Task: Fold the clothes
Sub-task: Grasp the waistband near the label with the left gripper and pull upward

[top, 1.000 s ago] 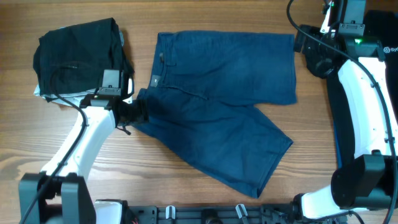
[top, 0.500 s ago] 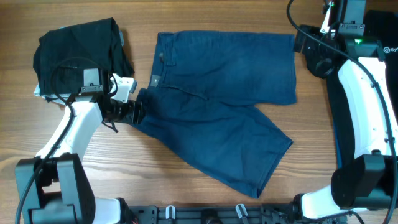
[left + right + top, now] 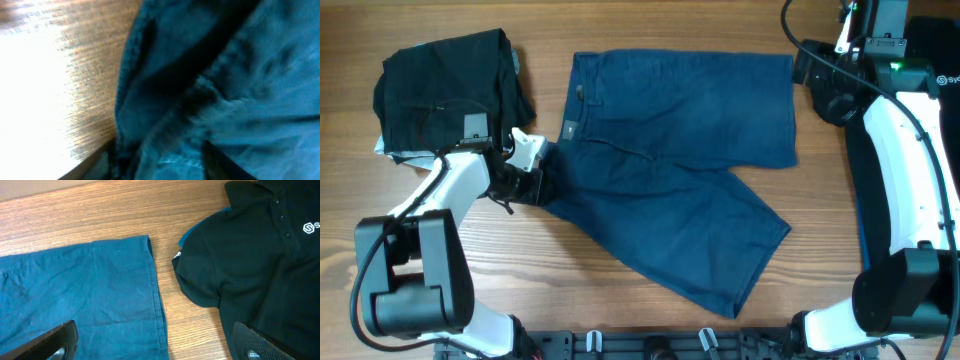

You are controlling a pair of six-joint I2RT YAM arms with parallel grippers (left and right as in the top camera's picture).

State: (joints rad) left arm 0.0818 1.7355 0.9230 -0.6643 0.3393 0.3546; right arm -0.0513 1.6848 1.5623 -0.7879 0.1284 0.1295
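Denim shorts [image 3: 670, 170] lying spread flat mid-bench, one leg splaying toward near edge; no fold showing, all folding remaining. Left gripper [image 3: 535, 185] sitting at waistband end, denim between fingers; clamped or not, cannot tell. Right gripper [image 3: 157, 347] hanging wide apart, empty, over far leg hem.

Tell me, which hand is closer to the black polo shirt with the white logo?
The right hand. It hangs over the denim shorts' leg hem, just beside the polo shirt. The left hand is across the table at the shorts' waistband end, far from it.
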